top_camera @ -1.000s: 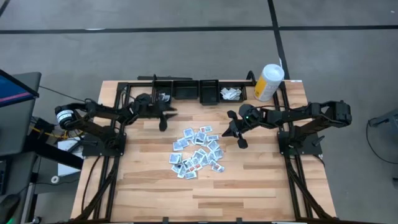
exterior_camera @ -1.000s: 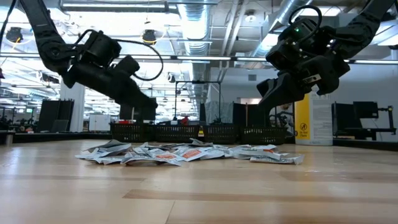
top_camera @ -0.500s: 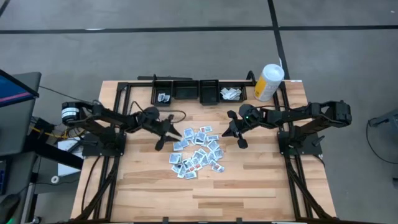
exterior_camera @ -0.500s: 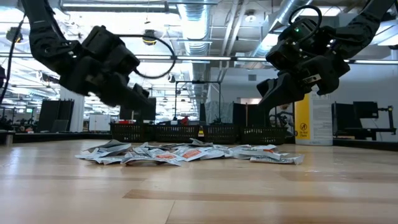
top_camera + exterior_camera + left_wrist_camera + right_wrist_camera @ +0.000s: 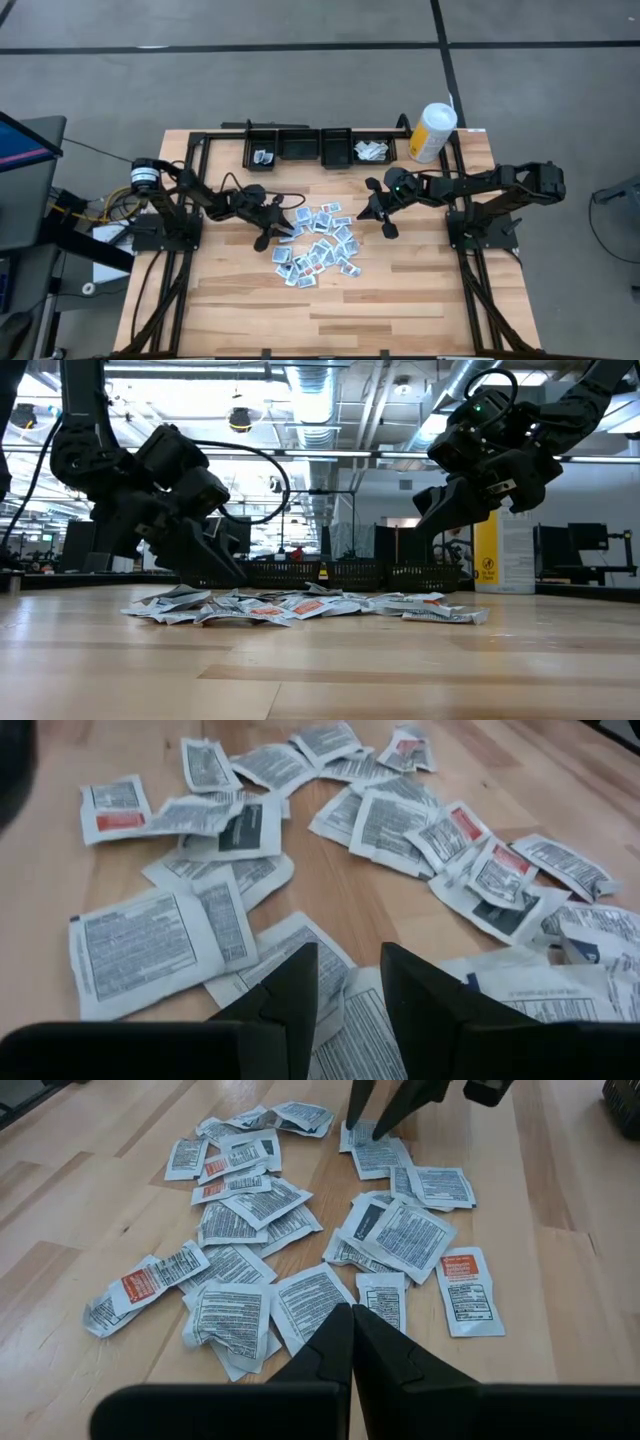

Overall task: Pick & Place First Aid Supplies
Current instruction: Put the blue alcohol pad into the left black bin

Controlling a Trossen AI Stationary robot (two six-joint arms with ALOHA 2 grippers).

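Small flat white paper packets with grey print, some red-labelled (image 5: 317, 246): loose heap at centre of pale wooden table (image 5: 400, 290). Left gripper (image 5: 281, 229): low at heap's left edge, fingers (image 5: 288, 992) slightly parted, tips over packets, nothing held. Right gripper (image 5: 384, 218): raised beside heap's right side, fingers pressed together, empty.
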